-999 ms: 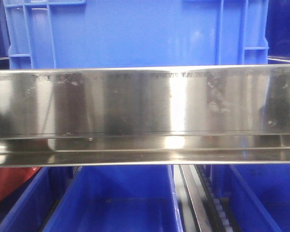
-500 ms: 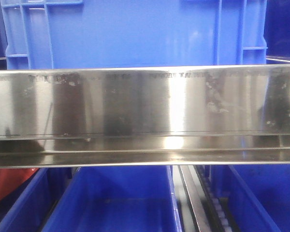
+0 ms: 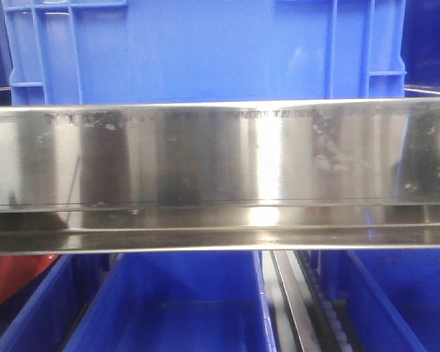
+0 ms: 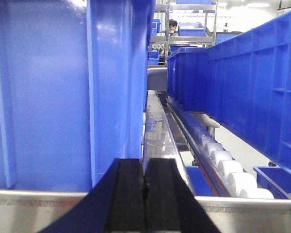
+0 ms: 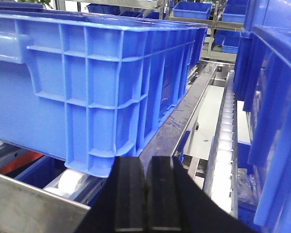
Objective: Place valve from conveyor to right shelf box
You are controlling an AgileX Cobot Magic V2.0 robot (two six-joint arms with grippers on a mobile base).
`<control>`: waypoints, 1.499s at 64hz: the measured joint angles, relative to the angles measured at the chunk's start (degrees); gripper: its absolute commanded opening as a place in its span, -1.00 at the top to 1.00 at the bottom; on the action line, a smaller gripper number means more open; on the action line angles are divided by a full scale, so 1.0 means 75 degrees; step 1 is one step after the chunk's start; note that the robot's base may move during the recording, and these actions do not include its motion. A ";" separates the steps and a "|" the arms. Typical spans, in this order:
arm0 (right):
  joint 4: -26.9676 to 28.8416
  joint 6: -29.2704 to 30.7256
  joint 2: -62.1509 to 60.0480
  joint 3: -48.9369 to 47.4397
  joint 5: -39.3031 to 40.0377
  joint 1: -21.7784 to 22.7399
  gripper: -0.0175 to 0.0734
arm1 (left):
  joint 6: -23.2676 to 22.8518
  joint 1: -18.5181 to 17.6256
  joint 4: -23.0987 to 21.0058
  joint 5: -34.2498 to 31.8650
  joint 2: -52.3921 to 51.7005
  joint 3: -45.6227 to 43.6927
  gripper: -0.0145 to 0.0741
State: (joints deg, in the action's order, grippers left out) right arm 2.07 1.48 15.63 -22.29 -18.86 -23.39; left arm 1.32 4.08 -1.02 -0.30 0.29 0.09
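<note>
No valve and no conveyor belt show in any view. My left gripper (image 4: 145, 167) is shut and empty, its black pads pressed together, pointing along a steel rail between two blue shelf boxes (image 4: 63, 92). My right gripper (image 5: 146, 167) is shut and empty too, pointing past the corner of a large blue ribbed box (image 5: 97, 73) on white rollers. In the front view a blue box (image 3: 205, 48) stands on the upper shelf behind a shiny steel shelf beam (image 3: 220, 176). No gripper shows in that view.
Open blue bins (image 3: 183, 308) sit on the lower level under the beam, with a roller track (image 3: 330, 315) between them. A long blue box (image 4: 242, 87) and white rollers (image 4: 223, 162) run on the right of the left wrist view. Further blue bins (image 5: 276, 97) stand right of the right gripper.
The front view has shifted very slightly sideways against the shelf; nothing else has visibly changed.
</note>
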 measured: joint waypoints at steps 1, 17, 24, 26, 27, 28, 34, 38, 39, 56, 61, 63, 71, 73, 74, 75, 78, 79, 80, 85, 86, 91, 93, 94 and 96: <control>0.0000 0.0000 0.0000 0.0000 0.0000 0.0000 0.96 | 0.0000 0.0000 0.0000 0.0000 0.0000 0.0000 0.92; 0.0000 0.0000 0.0000 0.0000 0.0039 0.0000 0.96 | 0.0000 0.0000 0.0000 0.0000 0.0000 0.0000 0.92; 0.0000 0.0000 0.0000 0.0000 0.0039 0.0000 0.96 | 0.0000 0.0000 0.0000 0.0000 0.0000 0.0000 0.92; 0.0000 0.0000 0.0000 0.0000 0.0039 0.0000 0.96 | 0.0000 0.0000 0.0000 0.0000 0.0000 0.0000 0.92; 0.0000 0.0000 0.0000 0.0000 0.0039 0.0000 0.96 | 0.0000 0.0000 0.0000 0.0000 0.0000 0.0000 0.92; 0.0000 0.0000 0.0000 0.0000 0.0039 0.0007 0.96 | 0.0000 0.0000 0.0000 0.0000 0.0000 0.0000 0.92; 0.0000 0.0000 0.0000 0.0000 0.0088 0.0146 0.96 | 0.0000 0.0000 0.0000 0.0000 0.0000 0.0000 0.92; 0.0000 0.0000 0.0000 0.0030 0.0157 0.0431 0.96 | 0.0000 0.0000 0.0000 0.0000 0.0000 0.0000 0.92; 0.0014 0.0000 -0.0019 0.0047 0.0175 0.0560 0.96 | 0.0000 0.0000 0.0000 0.0000 0.0000 0.0000 0.92; 0.0280 -0.0015 -0.0797 0.0990 0.0791 0.2321 0.96 | 0.0000 0.0000 0.0000 0.0000 0.0000 0.0000 0.92; 0.0300 -0.0015 -0.1114 0.1402 0.0906 0.2604 0.96 | 0.0000 0.0000 0.0000 0.0000 0.0000 0.0000 0.92; 0.0314 -0.0015 -0.1237 0.1571 0.0935 0.2720 0.96 | 0.0000 0.0000 0.0000 0.0000 0.0000 0.0000 0.92; 0.0362 -0.0015 -0.1718 0.2181 0.1018 0.2951 0.96 | 0.0000 0.0000 0.0000 0.0000 0.0000 0.0000 0.92; 0.0362 -0.0015 -0.1815 0.2344 0.1024 0.2990 0.96 | 0.0000 0.0000 0.0000 0.0000 0.0000 0.0000 0.92; 0.0378 -0.0015 -0.1861 0.2406 0.1038 0.3001 0.96 | 0.0000 0.0000 0.0000 0.0000 0.0000 0.0000 0.92; 0.0378 -0.0015 -0.1904 0.2437 0.1057 0.3008 0.96 | 0.0000 0.0000 0.0000 0.0000 0.0000 0.0000 0.92; 0.0378 -0.0015 -0.2004 0.2634 0.1156 0.3020 0.96 | 0.0000 0.0000 0.0000 0.0000 0.0000 0.0000 0.92; 0.0378 -0.0015 -0.2007 0.2689 0.1194 0.3020 0.96 | 0.0000 0.0000 0.0000 0.0000 0.0000 0.0000 0.92; 0.0378 -0.0015 -0.2025 0.2769 0.1228 0.3020 0.96 | 0.0000 0.0000 0.0000 0.0000 0.0000 0.0000 0.92; 0.0393 -0.0015 -0.2027 0.2920 0.1482 0.3020 0.96 | 0.0000 0.0000 0.0000 -0.0016 0.0000 0.0000 0.92; 0.0393 -0.0015 -0.2042 0.2941 0.1525 0.3020 0.96 | 0.0000 0.0000 0.0000 -0.0016 0.0000 0.0000 0.92; 0.0393 -0.0015 -0.2056 0.2954 0.1642 0.3020 0.96 | 0.0000 0.0000 0.0000 -0.0016 0.0000 0.0000 0.92; 0.0393 -0.0015 -0.2056 0.2954 0.1680 0.3020 0.96 | 0.0000 0.0000 0.0000 -0.0016 0.0000 0.0000 0.92; 0.0393 -0.0015 -0.2056 0.2954 0.1682 0.3020 0.96 | 0.0000 0.0000 0.0000 -0.0016 0.0000 0.0000 0.92; 0.0393 -0.0015 -0.2056 0.2954 0.1696 0.3020 0.96 | 0.0000 0.0000 0.0000 -0.0016 0.0000 0.0000 0.92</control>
State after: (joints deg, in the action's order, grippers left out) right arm 5.01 1.37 0.21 -0.13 -6.14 -0.75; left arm 1.32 4.08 -1.02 -0.42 0.29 0.09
